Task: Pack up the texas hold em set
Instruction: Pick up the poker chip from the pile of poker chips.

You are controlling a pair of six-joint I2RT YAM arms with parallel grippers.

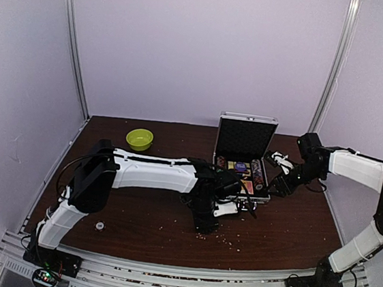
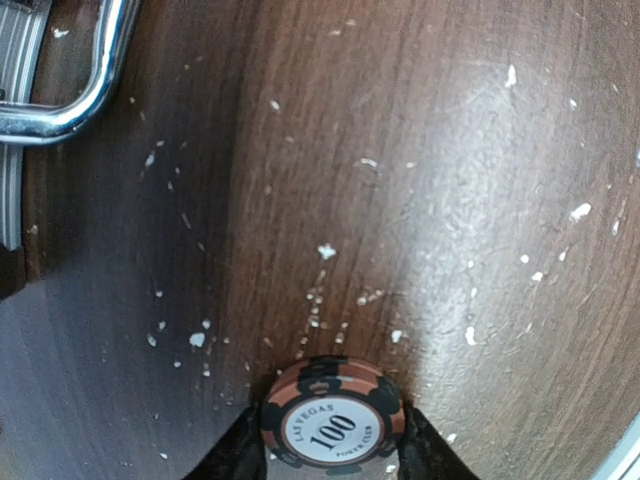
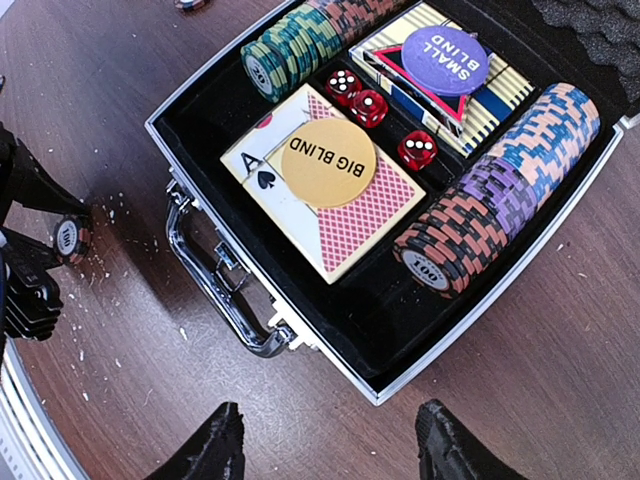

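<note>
Centrally, a small silver aluminium briefcase (image 1: 245,137) (image 3: 480,290) lies open on the dark wooden table (image 1: 149,221), its lid upright and its chrome handle (image 3: 215,290) (image 2: 75,115) facing the arms. Its black-lined tray holds two card decks (image 3: 370,220), a round yellow "BIG BLIND" button (image 3: 328,163), a round purple "SMALL BLIND" button (image 3: 444,60), small red dice (image 3: 368,105) and rows of striped poker chips (image 3: 500,190). Just beside the handle, the left gripper (image 1: 229,206) (image 2: 333,450) pinches a brown-and-black "100" chip (image 2: 333,425) (image 3: 67,238) by its rim, among pale crumbs (image 2: 325,250); whether that chip clears the table cannot be told. At the case's right side, the right gripper (image 1: 279,172) (image 3: 330,445) hovers with jaws parted and empty. A lime-green bowl (image 1: 139,139) sits well apart, far left.
</note>
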